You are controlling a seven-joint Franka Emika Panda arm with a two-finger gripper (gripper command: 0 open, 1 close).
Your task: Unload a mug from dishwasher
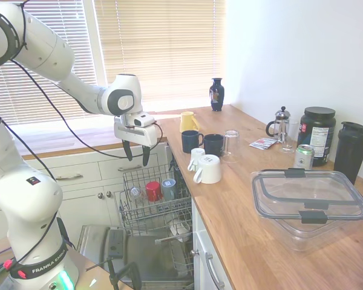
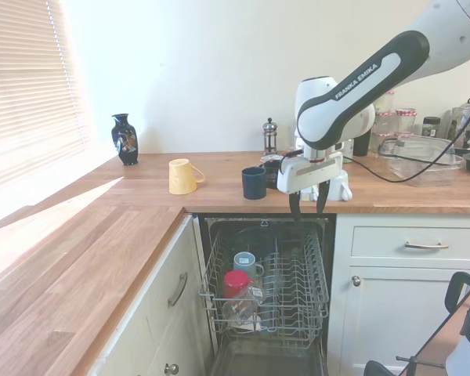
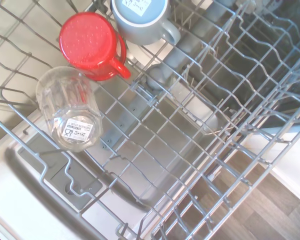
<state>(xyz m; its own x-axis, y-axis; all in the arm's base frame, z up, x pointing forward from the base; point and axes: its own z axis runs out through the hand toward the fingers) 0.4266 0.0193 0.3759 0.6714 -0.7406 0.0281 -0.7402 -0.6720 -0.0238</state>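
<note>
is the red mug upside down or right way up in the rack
Upside down: the red mug shows its closed base facing up in the wrist view, handle sideways.

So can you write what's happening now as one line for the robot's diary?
phase: approach | gripper: open, empty, above wire rack | red mug: upside down in rack, between clear glass and grey mug | untouched

Glossy red mug (image 3: 92, 45) upside down in dishwasher (image 1: 154, 202) wire rack, btwn glass & grey mug; door down.

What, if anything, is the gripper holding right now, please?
Nothing. The gripper hangs open and empty above the rack, while the red mug sits upside down in it, untouched.
</note>
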